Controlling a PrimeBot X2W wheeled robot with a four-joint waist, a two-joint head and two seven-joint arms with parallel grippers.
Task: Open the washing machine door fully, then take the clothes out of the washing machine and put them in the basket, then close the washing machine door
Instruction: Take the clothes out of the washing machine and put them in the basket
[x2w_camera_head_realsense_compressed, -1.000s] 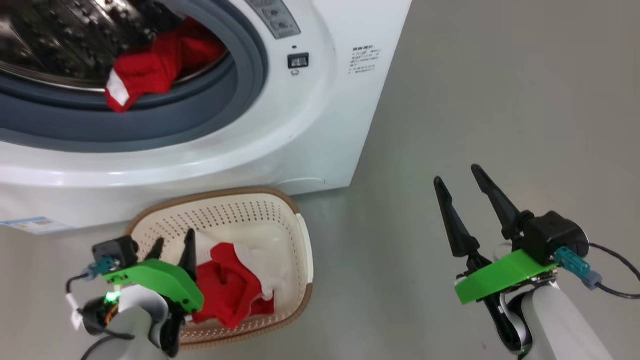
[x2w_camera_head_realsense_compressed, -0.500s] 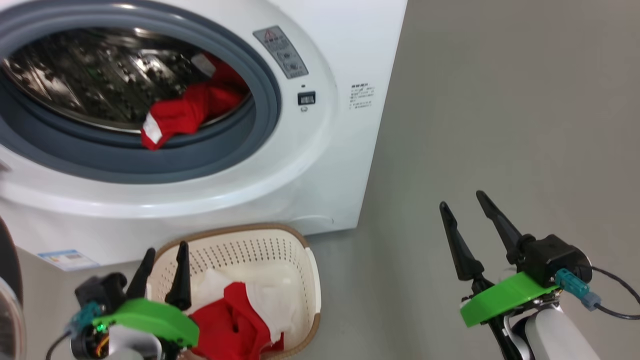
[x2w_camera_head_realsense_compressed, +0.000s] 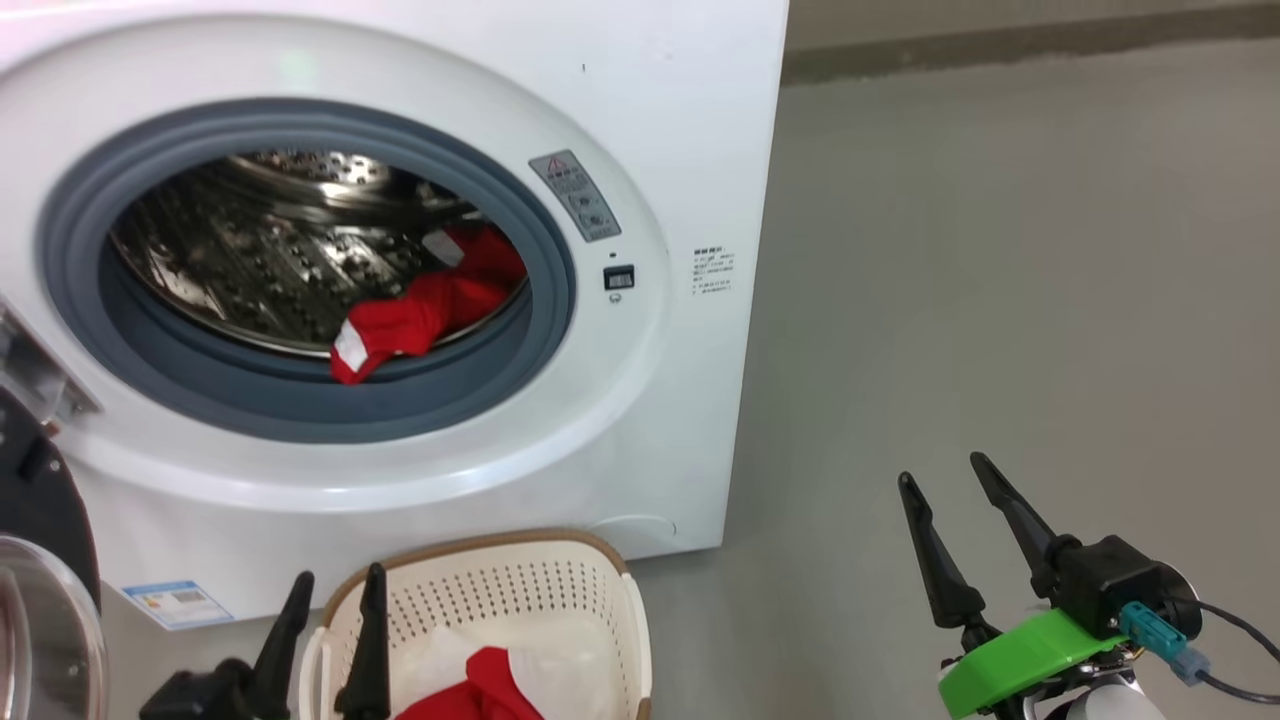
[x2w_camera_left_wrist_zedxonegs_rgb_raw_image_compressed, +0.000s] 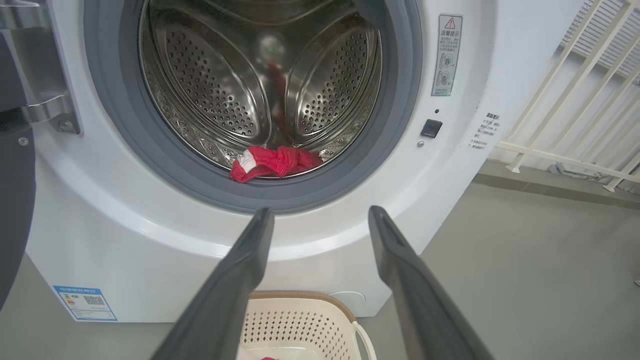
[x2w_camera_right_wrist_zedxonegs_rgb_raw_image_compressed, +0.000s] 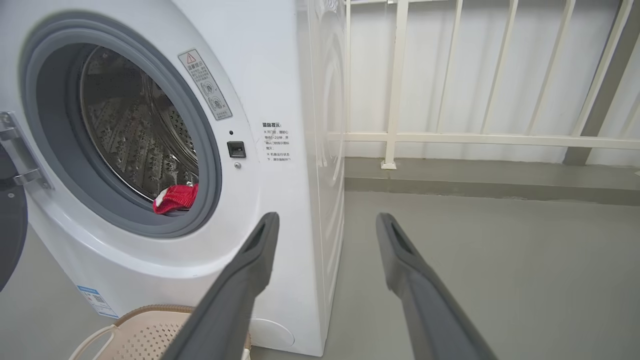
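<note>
The white washing machine (x2w_camera_head_realsense_compressed: 690, 130) stands with its drum open. A red garment with a white patch (x2w_camera_head_realsense_compressed: 420, 315) lies at the drum's front lip, on the grey rubber ring; the same garment (x2w_camera_left_wrist_zedxonegs_rgb_raw_image_compressed: 272, 162) shows in the left wrist view and again (x2w_camera_right_wrist_zedxonegs_rgb_raw_image_compressed: 175, 197) in the right wrist view. The door (x2w_camera_head_realsense_compressed: 40, 500) hangs swung out at the far left, black rim above its glass bowl. The basket (x2w_camera_head_realsense_compressed: 600, 580) sits on the floor before the machine, holding red and white clothes (x2w_camera_head_realsense_compressed: 490, 685). My left gripper (x2w_camera_head_realsense_compressed: 338, 590) is open over the basket's left rim, fingers aimed at the drum. My right gripper (x2w_camera_head_realsense_compressed: 943, 472) is open over bare floor.
Grey floor (x2w_camera_head_realsense_compressed: 1000, 250) stretches to the right of the machine. A cream railing (x2w_camera_right_wrist_zedxonegs_rgb_raw_image_compressed: 450, 135) runs along the wall behind it. The metal door hinge (x2w_camera_left_wrist_zedxonegs_rgb_raw_image_compressed: 45, 100) juts out at the opening's left side. A blue label (x2w_camera_head_realsense_compressed: 175, 603) is stuck low on the front panel.
The head camera has tilted up, so the machine, basket and both grippers sit lower in the picture. The left gripper has shifted slightly left over the basket. Both grippers stay open.
</note>
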